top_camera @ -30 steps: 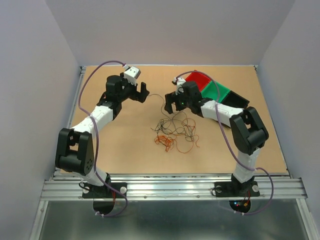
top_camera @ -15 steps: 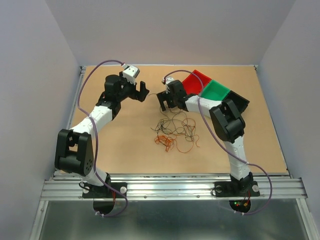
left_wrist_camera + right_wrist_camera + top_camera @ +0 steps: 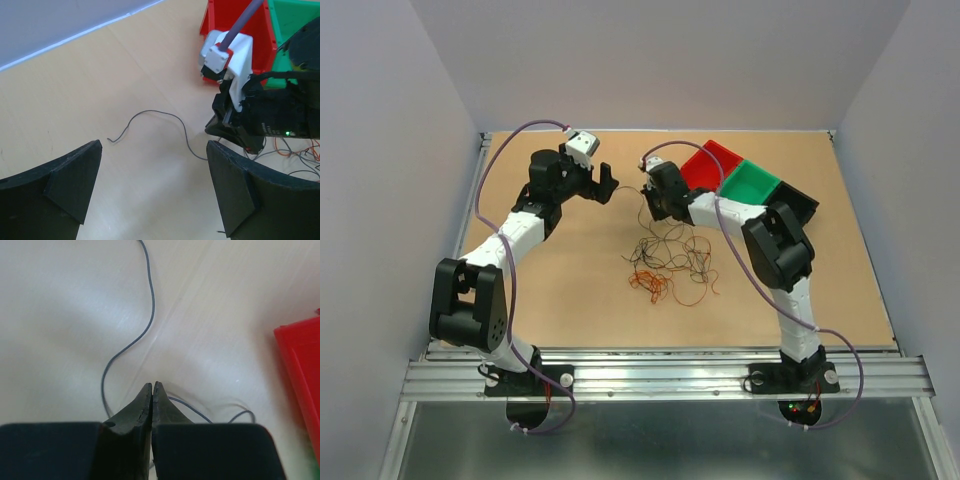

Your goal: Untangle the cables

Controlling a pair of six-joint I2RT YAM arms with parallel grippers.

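Fingers [image 3: 135, 410] of the right gripper [image 3: 152, 386] are pressed tip to tip just left of the red plastic bin [image 3: 712, 162]; a thin grey curly wire [image 3: 152, 305] runs up to them, but we cannot tell whether it is pinched. We note the left gripper [image 3: 150, 185] spread wide and empty, farther left of that bin, with the grey wire's free end lying between the two grippers. Main tangle of hair-fine black and orange-red cables [image 3: 670, 262] rests on the tan wooden tabletop [image 3: 570, 290], nearer the arm bases than the bin and apart from it.
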